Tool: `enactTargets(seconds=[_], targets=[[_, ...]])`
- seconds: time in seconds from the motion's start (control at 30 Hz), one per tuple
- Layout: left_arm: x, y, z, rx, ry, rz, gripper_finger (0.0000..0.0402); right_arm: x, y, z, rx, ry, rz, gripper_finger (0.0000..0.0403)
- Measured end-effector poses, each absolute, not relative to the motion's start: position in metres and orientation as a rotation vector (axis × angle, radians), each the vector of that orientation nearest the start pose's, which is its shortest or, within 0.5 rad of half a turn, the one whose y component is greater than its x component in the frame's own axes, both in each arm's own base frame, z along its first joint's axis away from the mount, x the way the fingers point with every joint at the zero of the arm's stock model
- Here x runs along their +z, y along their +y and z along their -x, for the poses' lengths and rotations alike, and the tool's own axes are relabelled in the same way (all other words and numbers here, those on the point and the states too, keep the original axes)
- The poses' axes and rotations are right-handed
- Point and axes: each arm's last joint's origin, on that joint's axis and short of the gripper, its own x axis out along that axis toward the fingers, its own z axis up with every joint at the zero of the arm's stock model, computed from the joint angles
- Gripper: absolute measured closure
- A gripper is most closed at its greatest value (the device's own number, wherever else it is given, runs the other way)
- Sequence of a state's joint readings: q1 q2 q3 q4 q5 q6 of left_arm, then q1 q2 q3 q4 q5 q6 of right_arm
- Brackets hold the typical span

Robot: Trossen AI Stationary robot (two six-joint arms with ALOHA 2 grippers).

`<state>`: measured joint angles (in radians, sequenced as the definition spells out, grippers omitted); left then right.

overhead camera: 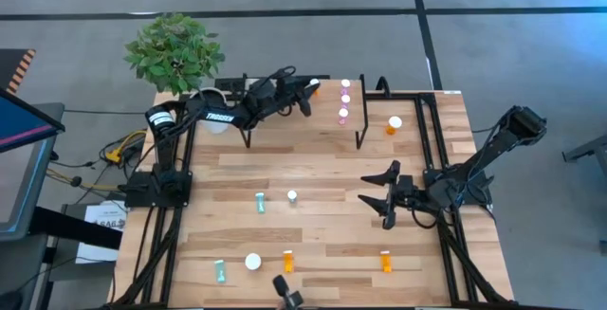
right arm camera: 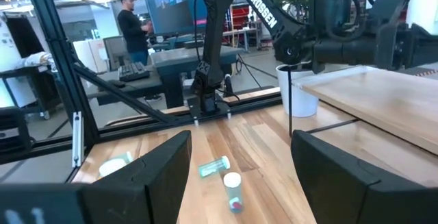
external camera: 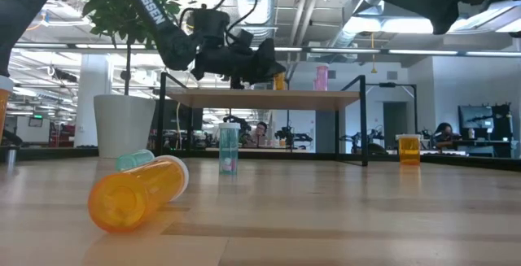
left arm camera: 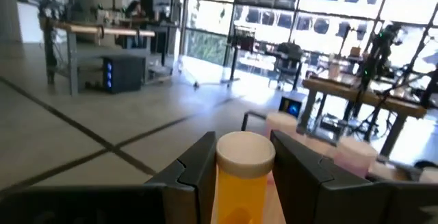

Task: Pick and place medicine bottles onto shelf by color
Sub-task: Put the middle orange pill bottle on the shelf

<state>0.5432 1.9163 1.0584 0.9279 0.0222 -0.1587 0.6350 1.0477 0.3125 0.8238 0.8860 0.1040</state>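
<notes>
Standing upright between the left gripper's [overhead camera: 313,88] closed fingers [left arm camera: 198,166], an orange translucent pill bottle with a white cap [left arm camera: 243,176] hangs over the small light-wood shelf on black legs [overhead camera: 285,120], near three upright pink bottles [overhead camera: 344,100]. Well clear of the shelf, the right gripper [overhead camera: 381,196] spreads wide above bare tabletop.

"TROSSEN" in white on left arm [external camera: 155,2], same word in right wrist view

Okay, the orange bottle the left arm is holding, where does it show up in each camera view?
High view: orange bottle in the left pincer, over the shelf.
Low view: above the shelf, beside the pincer.
Left wrist view: centre, between the fingers.
Right wrist view: not visible.
Shared landmark: the shelf.
</notes>
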Motion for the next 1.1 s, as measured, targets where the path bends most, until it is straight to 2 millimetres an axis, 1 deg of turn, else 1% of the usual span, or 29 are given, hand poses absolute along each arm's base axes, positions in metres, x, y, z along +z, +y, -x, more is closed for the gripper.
enactTargets(seconds=[0.1,0.2,0.5,0.63,0.9,1.1], targets=[[0.2153,0.2124,-0.3543,0.495,-0.109,0.126,0.0298,0.22,0.0974,-0.1714,-0.252,-0.078,-0.164,0.0127],[0.2164,0.2138,-0.3576,0.497,-0.063,0.116,0.0296,0.22,0.0964,-0.1719,-0.257,-0.078,-0.165,0.0127],[0.2175,0.2157,-0.3614,0.532,-0.003,0.1,0.0253,0.22,0.0964,-0.1719,-0.258,-0.078,-0.165,0.0127],[0.2163,0.2159,-0.3612,0.545,0.01,0.098,0.0245,0.22,0.0964,-0.1719,-0.258,-0.078,-0.165,0.0127],[0.2161,0.2151,-0.3617,0.534,0.009,0.113,0.0241,0.22,0.0964,-0.1719,-0.258,-0.079,-0.166,0.0127],[0.2139,0.2134,-0.3626,0.508,0.031,0.138,0.0217,0.2199,0.0964,-0.1718,-0.258,-0.079,-0.169,0.0127]])
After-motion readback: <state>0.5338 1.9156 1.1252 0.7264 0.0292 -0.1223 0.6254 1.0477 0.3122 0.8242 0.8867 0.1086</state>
